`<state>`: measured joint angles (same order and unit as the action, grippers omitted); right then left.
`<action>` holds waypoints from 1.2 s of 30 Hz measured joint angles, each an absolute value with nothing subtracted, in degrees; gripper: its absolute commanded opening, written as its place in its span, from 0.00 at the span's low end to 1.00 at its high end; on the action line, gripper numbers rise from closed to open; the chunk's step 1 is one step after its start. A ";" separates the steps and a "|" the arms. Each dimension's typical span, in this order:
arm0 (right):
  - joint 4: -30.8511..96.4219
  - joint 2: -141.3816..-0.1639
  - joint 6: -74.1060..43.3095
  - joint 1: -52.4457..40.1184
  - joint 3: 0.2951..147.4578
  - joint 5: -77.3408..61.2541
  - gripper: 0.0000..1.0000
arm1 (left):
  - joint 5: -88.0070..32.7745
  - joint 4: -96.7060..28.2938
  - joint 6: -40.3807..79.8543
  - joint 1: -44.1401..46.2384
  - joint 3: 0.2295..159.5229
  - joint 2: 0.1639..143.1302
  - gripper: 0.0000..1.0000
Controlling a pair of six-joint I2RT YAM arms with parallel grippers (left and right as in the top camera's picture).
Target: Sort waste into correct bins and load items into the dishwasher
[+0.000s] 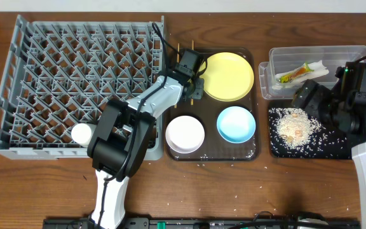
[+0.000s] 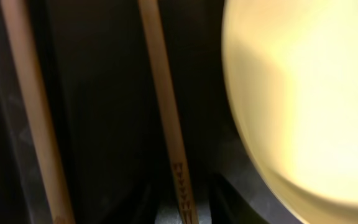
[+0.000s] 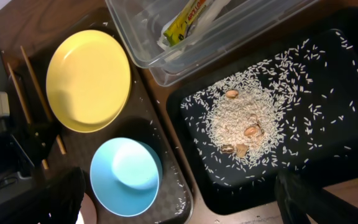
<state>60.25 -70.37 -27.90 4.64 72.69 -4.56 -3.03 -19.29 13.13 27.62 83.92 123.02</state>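
Observation:
My left gripper (image 1: 193,84) (image 1: 184,71) is low over the two wooden chopsticks at the brown tray's left edge. In the left wrist view its fingers (image 2: 182,208) straddle one chopstick (image 2: 165,106) with a small gap each side; the other chopstick (image 2: 37,124) lies to the left and the yellow plate (image 2: 303,93) to the right. My right gripper (image 3: 182,202) is wide open and empty, above the black tray (image 1: 332,147) holding rice grains (image 1: 293,123). The clear tub (image 1: 348,54) holds the snack wrapper (image 1: 294,75) and paper strip (image 1: 321,67).
The brown serving tray (image 1: 254,152) carries the yellow plate (image 1: 229,75), a white bowl (image 1: 185,133) and a light blue bowl (image 1: 236,123). The grey dish rack (image 1: 75,76) fills the left, with a small white cup (image 1: 81,132) at its front edge. Loose grains lie on the table.

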 measured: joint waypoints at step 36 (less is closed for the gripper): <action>61.67 -70.37 -27.92 4.64 72.69 -4.58 0.97 | 4.23 -40.53 14.17 16.71 81.87 102.72 0.09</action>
<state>61.67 -70.37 -27.92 4.64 72.69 -4.58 4.23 -40.53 14.17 16.71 81.87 102.72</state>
